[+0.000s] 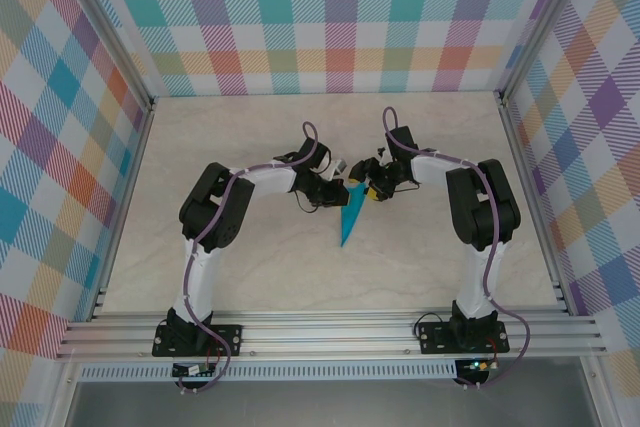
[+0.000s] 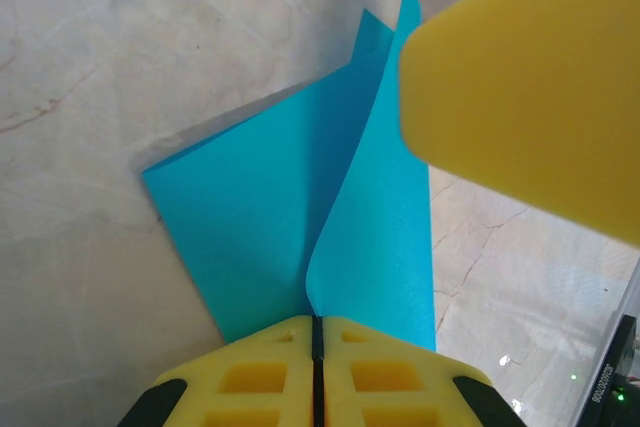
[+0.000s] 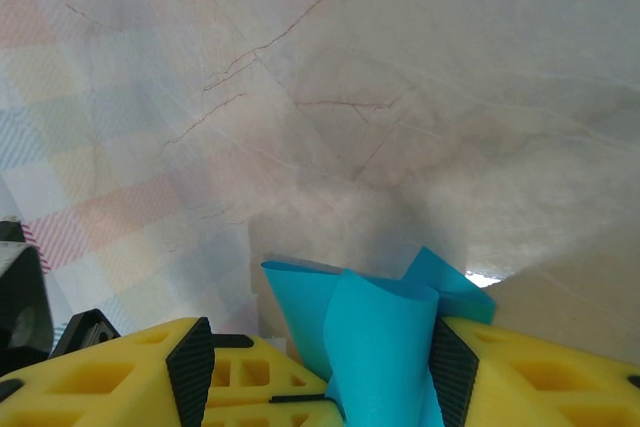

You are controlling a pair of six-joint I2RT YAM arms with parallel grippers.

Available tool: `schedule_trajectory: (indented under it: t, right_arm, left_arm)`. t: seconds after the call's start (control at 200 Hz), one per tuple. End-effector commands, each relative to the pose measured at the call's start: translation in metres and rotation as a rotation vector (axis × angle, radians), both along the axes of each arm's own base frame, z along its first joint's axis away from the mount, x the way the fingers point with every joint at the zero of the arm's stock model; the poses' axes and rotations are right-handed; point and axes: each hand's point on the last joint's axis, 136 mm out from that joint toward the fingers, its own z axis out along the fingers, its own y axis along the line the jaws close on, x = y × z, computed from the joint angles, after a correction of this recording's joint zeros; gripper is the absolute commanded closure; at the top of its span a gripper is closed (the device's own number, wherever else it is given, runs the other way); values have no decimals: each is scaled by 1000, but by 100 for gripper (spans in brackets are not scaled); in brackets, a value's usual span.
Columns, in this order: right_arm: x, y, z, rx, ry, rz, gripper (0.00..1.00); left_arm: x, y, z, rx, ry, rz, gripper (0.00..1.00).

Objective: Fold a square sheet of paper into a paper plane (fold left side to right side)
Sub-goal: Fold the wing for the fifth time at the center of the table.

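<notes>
The turquoise paper plane [image 1: 349, 219] lies mid-table as a narrow folded dart, its point toward the near edge. My left gripper [image 1: 337, 183] is at its wide far end, coming from the left. In the left wrist view the left gripper [image 2: 315, 319] is shut, and a raised flap of the paper plane [image 2: 280, 197] runs into the seam between its jaws. My right gripper [image 1: 372, 190] meets the same end from the right. Its jaws stand open in the right wrist view, the right gripper [image 3: 320, 339] straddling a curled flap of the paper plane [image 3: 385, 342] that touches the right pad. One right finger [image 2: 530, 87] shows yellow over the paper.
The beige marbled table top [image 1: 250, 267] has free room on all sides of the paper. Checkered walls [image 1: 330, 17] enclose the back and both sides. An aluminium rail [image 1: 330, 332] with both arm bases runs along the near edge.
</notes>
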Motion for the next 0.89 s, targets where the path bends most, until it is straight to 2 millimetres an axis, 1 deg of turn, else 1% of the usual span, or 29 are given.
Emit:
schedule_trajectory:
  t: [0.0,0.075,0.165,0.28,0.365,0.395,0.485,0.565,0.64,0.73,0.79,0.89]
  right_arm:
    - [-16,-2,-23,-36,79,22,38]
    - [-15,-2,-22,-30,73,24,38]
    - [-12,0,-14,-15,51,25,37]
    - [-3,3,5,15,-8,23,36]
    - [3,3,21,37,-46,19,30]
    - [5,3,26,44,-59,16,30]
    - [10,-2,41,48,-90,2,30]
    - [10,-10,52,35,-110,-9,28]
    - [6,-16,59,12,-127,-13,28]
    - [-7,-19,65,14,-134,-6,29]
    - [-19,-19,66,41,-124,2,36]
    - [-43,-10,63,120,-85,18,47]
  left_arm:
    - [9,4,-7,18,-11,8,91]
    - [9,5,-10,24,-7,10,91]
    - [7,7,-15,34,2,12,91]
    - [2,11,-22,47,15,10,91]
    - [-3,14,-27,57,26,12,91]
    - [-4,15,-29,60,29,14,91]
    - [-9,18,-33,67,37,16,91]
    - [-12,20,-36,70,42,18,91]
    - [-13,20,-37,71,43,18,91]
    - [-13,19,-36,70,41,17,91]
    - [-13,19,-35,70,37,16,91]
    - [-13,19,-35,72,36,15,91]
